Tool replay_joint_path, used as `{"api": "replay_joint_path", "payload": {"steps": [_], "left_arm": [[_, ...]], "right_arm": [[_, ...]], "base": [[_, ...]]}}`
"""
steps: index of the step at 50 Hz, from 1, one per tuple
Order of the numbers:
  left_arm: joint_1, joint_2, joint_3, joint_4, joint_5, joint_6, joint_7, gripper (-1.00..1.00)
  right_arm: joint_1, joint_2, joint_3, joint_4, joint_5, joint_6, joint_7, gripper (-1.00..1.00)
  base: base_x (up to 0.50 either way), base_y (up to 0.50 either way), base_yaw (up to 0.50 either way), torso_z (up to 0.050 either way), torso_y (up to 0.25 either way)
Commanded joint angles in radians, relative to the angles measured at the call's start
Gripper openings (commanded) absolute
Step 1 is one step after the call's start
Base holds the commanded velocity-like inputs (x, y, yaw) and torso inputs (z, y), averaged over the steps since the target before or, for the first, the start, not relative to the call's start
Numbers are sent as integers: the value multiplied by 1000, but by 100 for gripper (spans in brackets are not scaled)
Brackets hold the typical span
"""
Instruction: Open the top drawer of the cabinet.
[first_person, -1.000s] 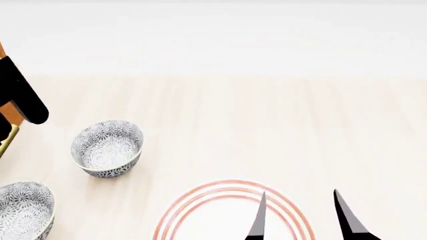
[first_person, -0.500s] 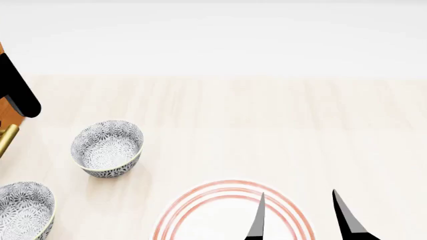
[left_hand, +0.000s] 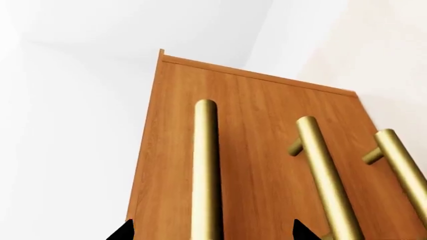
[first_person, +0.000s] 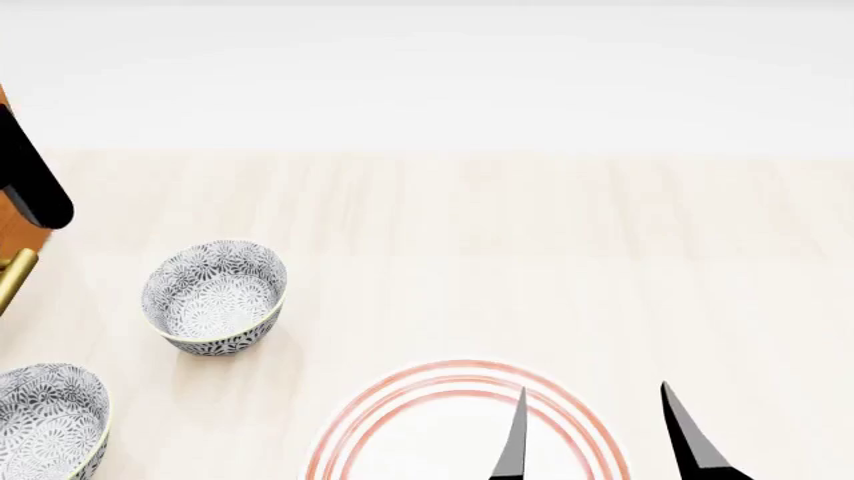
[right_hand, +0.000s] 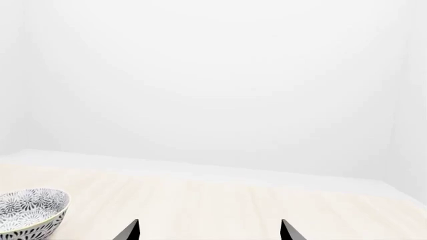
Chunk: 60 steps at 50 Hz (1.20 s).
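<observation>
two pincers spread | left pincer (left_hand: 210, 232) straddles brass handle (left_hand: 206, 170) of cabinet (left_hand: 253, 130) | right pincer (first_person: 594, 440) over plate (first_person: 400, 420)

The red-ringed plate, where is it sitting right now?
In the head view the plate lies on the table at the near edge, under the right gripper, right of two patterned bowls.

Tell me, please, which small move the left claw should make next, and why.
Probably ease the left claw forward until its open tips close around the brass handle. In the left wrist view that bar already runs between the two tips, but they look apart, not clamped. Which drawer of the cabinet it belongs to, I cannot tell.
</observation>
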Motion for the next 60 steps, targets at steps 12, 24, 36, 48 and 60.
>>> {"api": "replay_joint_path", "payload": {"steps": [12, 24, 36, 48, 60], "left_arm": [[-43, 43, 57, -192, 44, 16, -23, 100], [-67, 81, 47, -288, 29, 45, -24, 100], [-62, 103, 28, -307, 10, 69, -29, 100], [-55, 135, 18, -366, -7, 110, -37, 100], [-67, 153, 32, -461, 3, 131, -50, 100]], "right_arm": [[1, 6, -10, 9, 3, -6, 4, 100], [3, 9, -14, 11, 7, -5, 7, 100], [0, 13, -15, 13, 10, -11, 10, 100], [-2, 16, -16, 14, 14, -16, 12, 100], [1, 20, -18, 18, 19, -17, 14, 100]], "base": [[0, 0, 0, 0, 0], [0, 0, 0, 0, 0], [0, 0, 0, 0, 0], [0, 0, 0, 0, 0], [0, 0, 0, 0, 0]]}}
